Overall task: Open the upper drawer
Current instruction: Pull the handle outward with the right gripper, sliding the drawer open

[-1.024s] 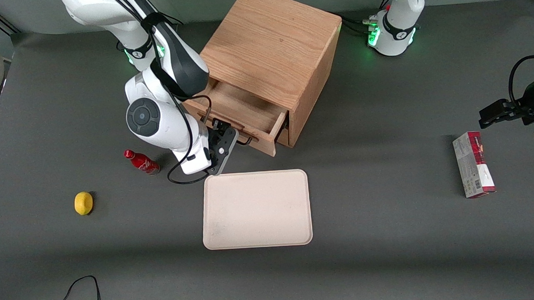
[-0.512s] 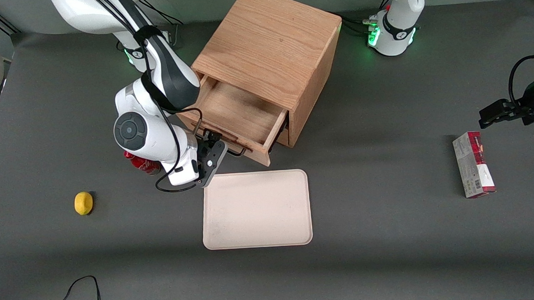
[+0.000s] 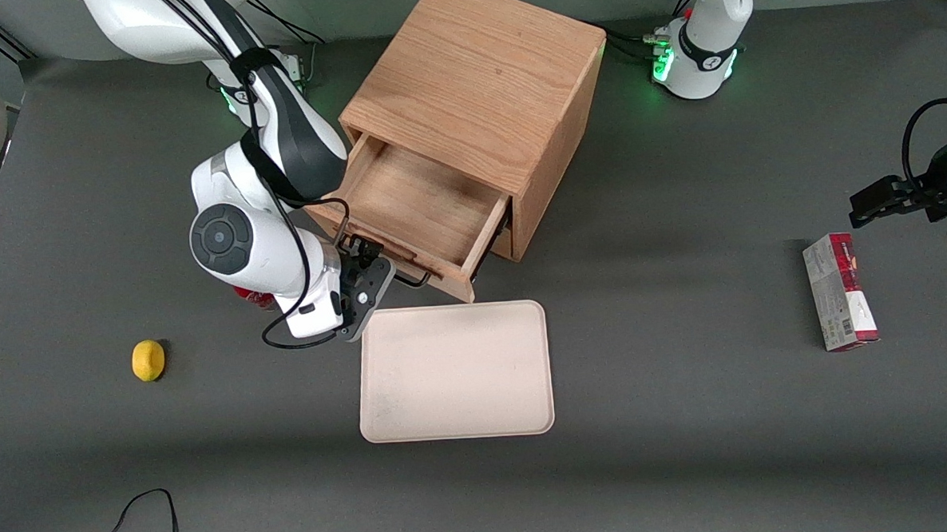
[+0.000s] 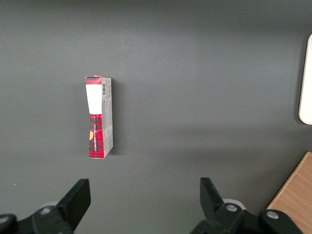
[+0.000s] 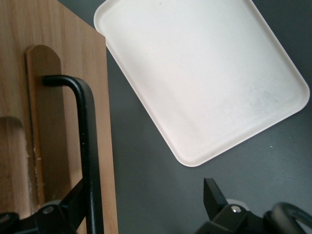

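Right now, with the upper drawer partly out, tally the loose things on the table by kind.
Tray: 1
Lemon: 1
Red bottle: 1, mostly hidden by the arm
Carton: 1
Total: 4
The gripper is open at the handle of the upper drawer.

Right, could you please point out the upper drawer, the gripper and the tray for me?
upper drawer (image 3: 419, 200): front view, on its bare wooden floor.
gripper (image 3: 368, 263): front view, at the drawer's black handle.
tray (image 3: 456, 371): front view, on its bare flat surface.
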